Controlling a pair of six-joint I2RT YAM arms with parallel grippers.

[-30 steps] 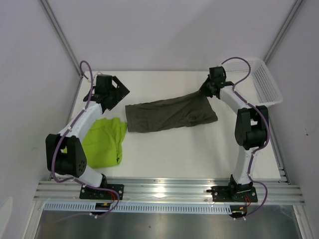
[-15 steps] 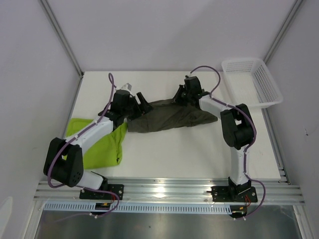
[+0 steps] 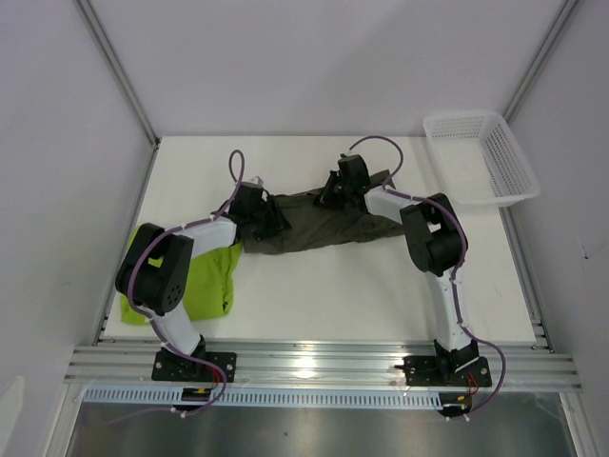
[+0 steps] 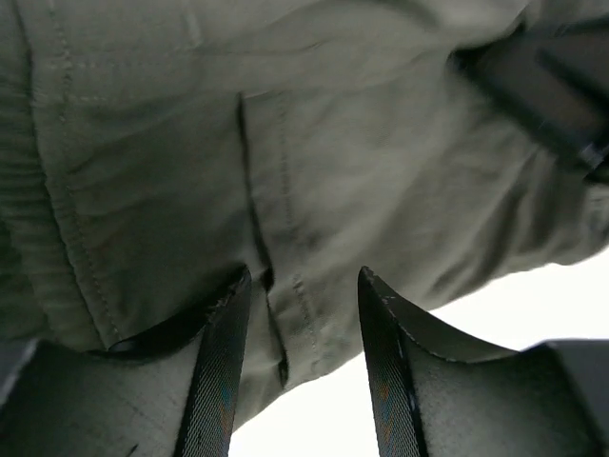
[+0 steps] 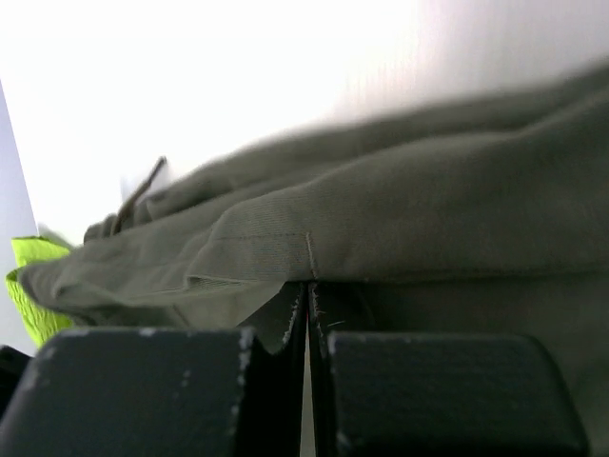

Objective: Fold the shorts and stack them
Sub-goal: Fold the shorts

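Cloth fills the middle of the top view: the dark olive shorts (image 3: 319,224) lie rumpled across the white table (image 3: 314,286), with the lime green shorts (image 3: 205,276) bunched flat at lower left, touching their left end. We have our left gripper (image 3: 276,217) down on the olive pair's left part and our right gripper (image 3: 333,186) at its upper edge, probably to take two holds for a fold. The mesh basket (image 3: 481,157) sits apart at upper right.

On the left wrist view, our left gripper (image 4: 304,281) stands spread, its ridged black fingers (image 4: 224,362) astride a stitched seam of the dark olive shorts (image 4: 362,124); nothing is pinched yet. The weave looks soft and matte.

On the right wrist view, our right gripper (image 5: 306,314) is pressed together, empty, just over a thin hemmed fold of the dark olive shorts (image 5: 428,209). A sliver of the lime green shorts (image 5: 29,286) shows at lower left.
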